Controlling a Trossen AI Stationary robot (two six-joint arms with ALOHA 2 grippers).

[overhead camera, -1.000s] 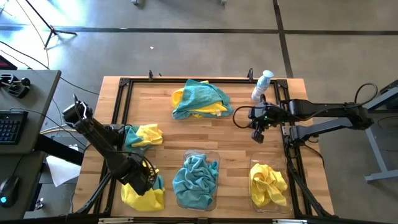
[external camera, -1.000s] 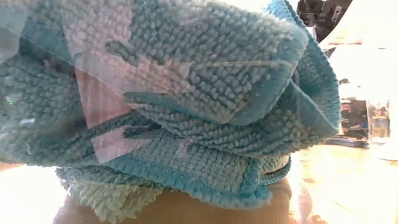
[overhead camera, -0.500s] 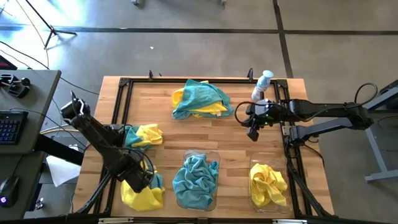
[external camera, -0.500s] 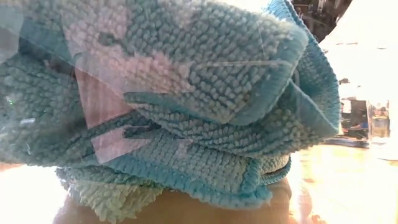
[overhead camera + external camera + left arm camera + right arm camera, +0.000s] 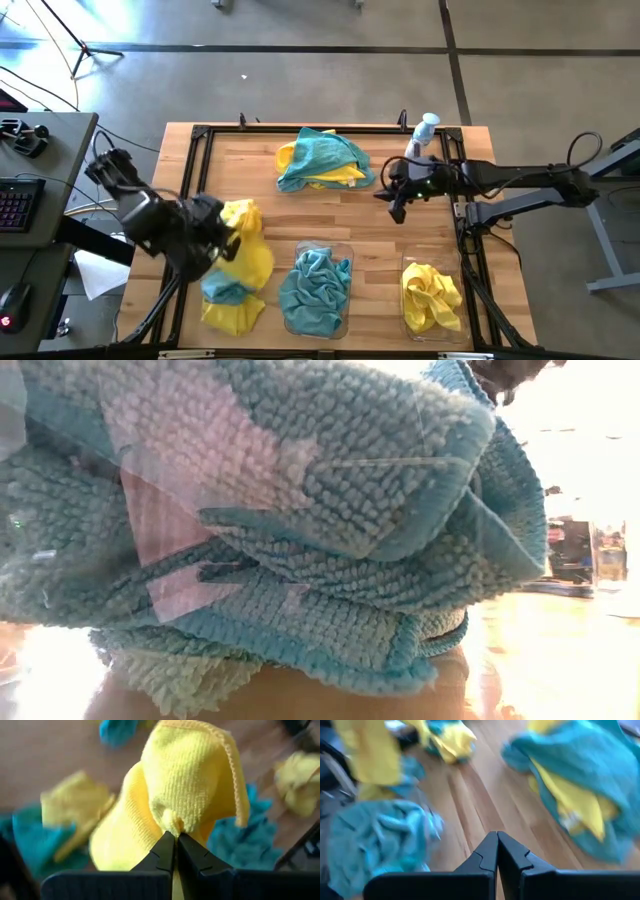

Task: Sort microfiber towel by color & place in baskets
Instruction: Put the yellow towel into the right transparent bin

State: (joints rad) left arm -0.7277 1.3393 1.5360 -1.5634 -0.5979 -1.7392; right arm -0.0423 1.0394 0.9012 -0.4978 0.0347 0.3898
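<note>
Holding a yellow towel [image 5: 185, 795] pinched in its jaws, my left gripper [image 5: 225, 245] hangs above the bench's [image 5: 330, 215] left edge. My right gripper [image 5: 397, 210], jaws closed on nothing, hovers over bare wood beside the mixed pile [image 5: 320, 160].

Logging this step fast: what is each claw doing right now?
Left claw: shut on a yellow towel, lifted off the table.
Right claw: shut, holding nothing, over bare wood near the mixed pile.

One towel [image 5: 316, 288] in each of two baskets [image 5: 345, 250].
</note>
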